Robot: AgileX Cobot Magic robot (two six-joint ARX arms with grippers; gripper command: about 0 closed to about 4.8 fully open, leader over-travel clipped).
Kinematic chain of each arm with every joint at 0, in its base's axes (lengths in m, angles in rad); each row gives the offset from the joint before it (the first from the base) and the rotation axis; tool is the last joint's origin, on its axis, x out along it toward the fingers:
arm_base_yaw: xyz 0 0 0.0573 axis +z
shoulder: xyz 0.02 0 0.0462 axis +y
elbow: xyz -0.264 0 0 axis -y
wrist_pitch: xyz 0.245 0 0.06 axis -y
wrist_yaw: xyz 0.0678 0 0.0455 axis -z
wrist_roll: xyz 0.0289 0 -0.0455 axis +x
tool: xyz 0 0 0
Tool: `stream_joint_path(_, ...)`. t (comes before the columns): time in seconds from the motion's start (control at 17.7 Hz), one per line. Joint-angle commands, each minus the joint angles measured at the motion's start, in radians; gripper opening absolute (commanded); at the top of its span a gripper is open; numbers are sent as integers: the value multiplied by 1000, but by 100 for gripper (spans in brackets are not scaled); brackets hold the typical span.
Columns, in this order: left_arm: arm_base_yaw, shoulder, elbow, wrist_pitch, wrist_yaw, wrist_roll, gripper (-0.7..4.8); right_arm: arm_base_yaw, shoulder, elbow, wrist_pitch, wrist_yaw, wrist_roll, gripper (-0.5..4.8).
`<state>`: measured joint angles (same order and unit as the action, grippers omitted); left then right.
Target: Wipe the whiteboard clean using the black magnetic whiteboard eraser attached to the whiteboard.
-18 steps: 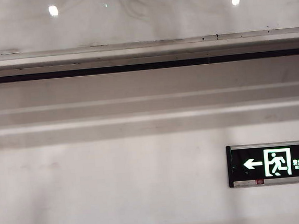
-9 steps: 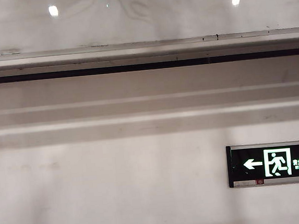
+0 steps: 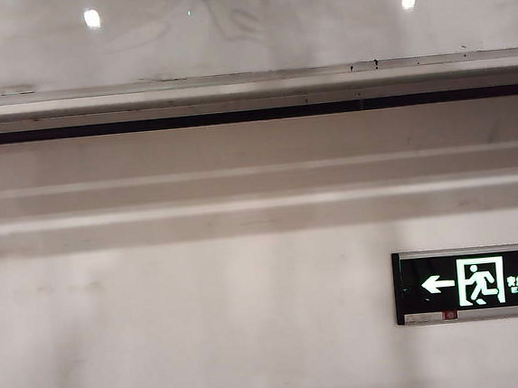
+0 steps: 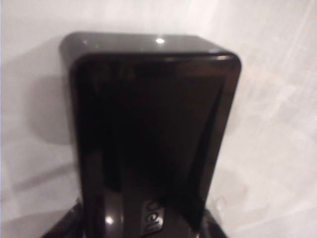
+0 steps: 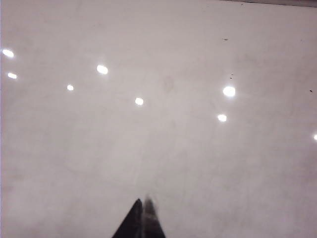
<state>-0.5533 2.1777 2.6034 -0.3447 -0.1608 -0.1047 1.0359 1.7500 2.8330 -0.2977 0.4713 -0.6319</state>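
The eraser fills the left wrist view against the whiteboard; the left gripper is cropped, its grip impossible to judge. The right gripper is pinched closed, empty, facing bare board.

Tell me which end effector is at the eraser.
The left end effector: the eraser sits between its fingers, filling its wrist view. The right end effector, shut, faces only bare whiteboard.
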Motion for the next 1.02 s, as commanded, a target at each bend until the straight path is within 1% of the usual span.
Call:
stream_joint_path(0.06, 18, -9, 1, 90, -95, -51, 175, 2, -4, 3, 10, 2, 4, -5)
stream_joint_path(0.23, 24, -22, 5, 110, -134, -95, 175, 2, -4, 3, 10, 2, 4, -5)
stream_joint_path(0.4, 29, -40, 5, 167, -165, -95, 175, 2, -4, 3, 9, 2, 3, -5)
stream_joint_path(0.57, 36, -53, 5, 192, -169, -107, 175, 2, -4, 3, 2, 2, 3, -5)
stream_joint_path(0.74, 60, -58, 5, 205, -172, -169, 175, 2, -4, 3, 1, 3, 3, -5)
stream_joint_path(0.91, 113, -59, 5, 222, -151, -285, 175, 2, -5, 3, -3, 3, 3, -5)
stream_joint_path(1.02, 137, -59, 7, 245, -149, -318, 175, 2, -4, 3, -5, 2, 3, -5)
